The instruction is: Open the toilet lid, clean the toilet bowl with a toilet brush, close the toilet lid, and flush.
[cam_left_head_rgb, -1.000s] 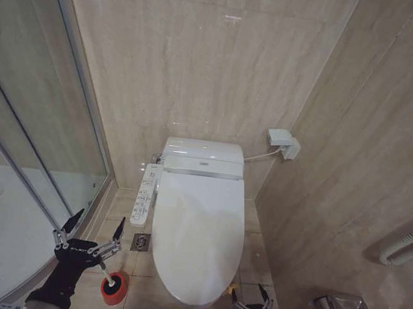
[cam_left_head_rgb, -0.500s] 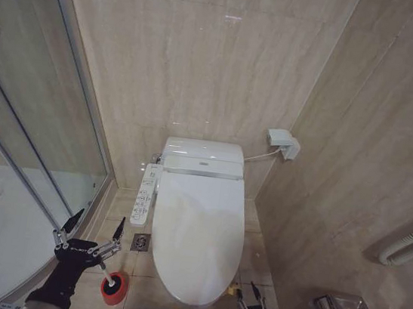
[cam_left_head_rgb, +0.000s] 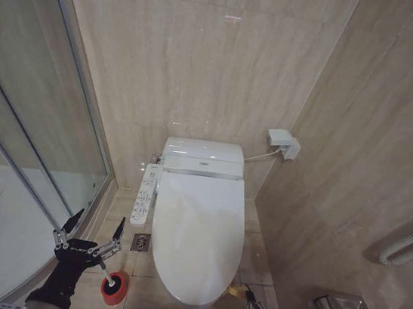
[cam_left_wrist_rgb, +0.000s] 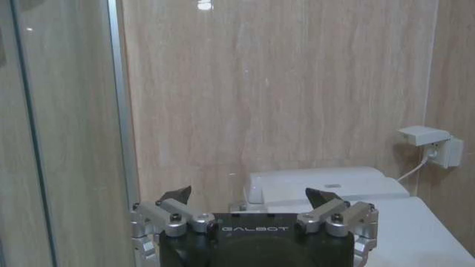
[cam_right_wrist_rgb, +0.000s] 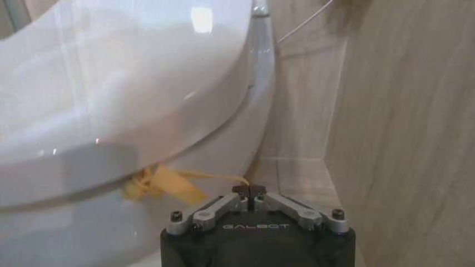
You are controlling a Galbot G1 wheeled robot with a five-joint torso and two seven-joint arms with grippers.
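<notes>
— Yellow, that little strap (cam_right_wrist_rgb: 159,184) tied at the front rim of the lid (cam_left_head_rgb: 197,233); is the right pincer (cam_right_wrist_rgb: 251,193) on it?
— Its tips are closing right at the strap's loose end. Whether the cloth is truly caught between them I can't tell, though I'd guess so.
— And the lid?
— Flat down, covering the bowl. To lift it well, I'd say pull the strap up and back in an arc round the hinge by the tank (cam_left_head_rgb: 203,156), slowly, so the thin strap doesn't slip out.
— The other arm?
— The left pincer (cam_left_head_rgb: 93,235) is held high over the floor by the shower glass (cam_left_head_rgb: 34,132), tips spread wide, holding nothing. The brush (cam_left_head_rgb: 108,280) stands in its red holder (cam_left_head_rgb: 114,288) on the floor, left of the toilet.
</notes>
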